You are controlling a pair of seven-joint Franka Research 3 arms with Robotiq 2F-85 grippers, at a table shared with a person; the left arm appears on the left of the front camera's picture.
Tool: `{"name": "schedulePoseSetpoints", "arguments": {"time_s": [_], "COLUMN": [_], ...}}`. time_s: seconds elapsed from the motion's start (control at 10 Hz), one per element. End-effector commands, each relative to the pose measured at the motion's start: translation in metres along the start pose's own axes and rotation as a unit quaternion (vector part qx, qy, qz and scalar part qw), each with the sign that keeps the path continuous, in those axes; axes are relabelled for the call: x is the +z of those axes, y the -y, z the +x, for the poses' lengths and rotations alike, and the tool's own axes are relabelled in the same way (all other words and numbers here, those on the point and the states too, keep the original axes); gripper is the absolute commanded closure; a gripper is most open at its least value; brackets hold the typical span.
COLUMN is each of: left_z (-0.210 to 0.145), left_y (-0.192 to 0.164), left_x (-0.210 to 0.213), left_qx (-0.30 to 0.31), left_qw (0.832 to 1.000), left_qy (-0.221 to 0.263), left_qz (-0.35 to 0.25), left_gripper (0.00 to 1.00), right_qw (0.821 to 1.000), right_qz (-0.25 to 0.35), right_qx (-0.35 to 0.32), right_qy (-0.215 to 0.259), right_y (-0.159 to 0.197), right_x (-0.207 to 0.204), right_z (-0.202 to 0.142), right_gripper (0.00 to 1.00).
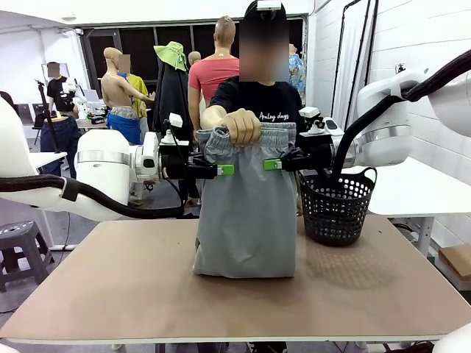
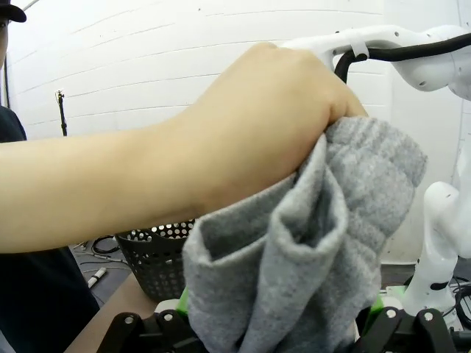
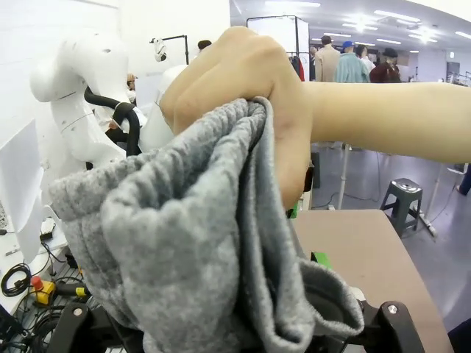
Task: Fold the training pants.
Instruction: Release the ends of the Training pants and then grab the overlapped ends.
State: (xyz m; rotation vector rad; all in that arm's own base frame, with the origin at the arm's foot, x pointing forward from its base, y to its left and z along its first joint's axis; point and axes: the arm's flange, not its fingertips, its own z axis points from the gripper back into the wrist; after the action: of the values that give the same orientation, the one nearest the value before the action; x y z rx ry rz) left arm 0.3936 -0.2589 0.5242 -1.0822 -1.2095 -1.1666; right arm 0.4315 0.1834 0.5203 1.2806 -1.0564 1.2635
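Over the brown table (image 1: 110,287), a person at the far side holds the training pants (image 1: 246,220) up in one hand (image 1: 241,126), fisted on the waistband just above and between the two pincers, the lower end resting on the tabletop below them. The left gripper (image 1: 224,170) and the right gripper (image 1: 274,164) face each other, each with fingers spread wide and grey cloth lying between them. A black mesh basket (image 1: 337,209) stands just below the right gripper.
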Motion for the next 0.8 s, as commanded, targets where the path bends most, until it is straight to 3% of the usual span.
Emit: {"name": "schedulePoseSetpoints", "arguments": {"time_s": [0.0, 0.1, 0.2, 0.3, 0.6, 0.7], "left_z": [-0.001, -0.001, 0.0, 0.0, 0.0, -0.001], "left_y": [-0.007, -0.011, -0.014, -0.018, -0.022, -0.022], "left_x": [-0.012, -0.012, -0.011, -0.012, -0.01, -0.01], "left_qx": [0.004, 0.006, -0.001, -0.003, 0.001, 0.003], "left_qw": [1.0, 0.999, 0.999, 0.999, 0.999, 0.999], "left_qy": [0.012, 0.022, 0.026, 0.017, 0.009, 0.006], "left_qz": [0.012, 0.031, 0.044, 0.044, 0.04, 0.039], "left_gripper": [0.0, 0.0, 0.12, 0.32, 0.89, 1.0], "right_qw": [1.0, 1.0, 1.0, 1.0, 0.999, 0.999], "right_qz": [-0.011, -0.012, -0.014, -0.016, -0.022, -0.017], "right_qx": [-0.003, -0.008, -0.015, -0.015, -0.024, -0.026], "right_qy": [0.011, 0.011, 0.011, 0.012, 0.021, 0.025], "right_y": [0.008, 0.009, 0.012, 0.014, 0.019, 0.018], "right_x": [-0.005, -0.003, -0.001, 0.001, 0.006, 0.007], "right_z": [0.003, 0.003, 0.002, 0.002, 0.005, 0.007], "right_gripper": [0.0, 0.0, 0.0, 0.06, 0.65, 0.85]}}
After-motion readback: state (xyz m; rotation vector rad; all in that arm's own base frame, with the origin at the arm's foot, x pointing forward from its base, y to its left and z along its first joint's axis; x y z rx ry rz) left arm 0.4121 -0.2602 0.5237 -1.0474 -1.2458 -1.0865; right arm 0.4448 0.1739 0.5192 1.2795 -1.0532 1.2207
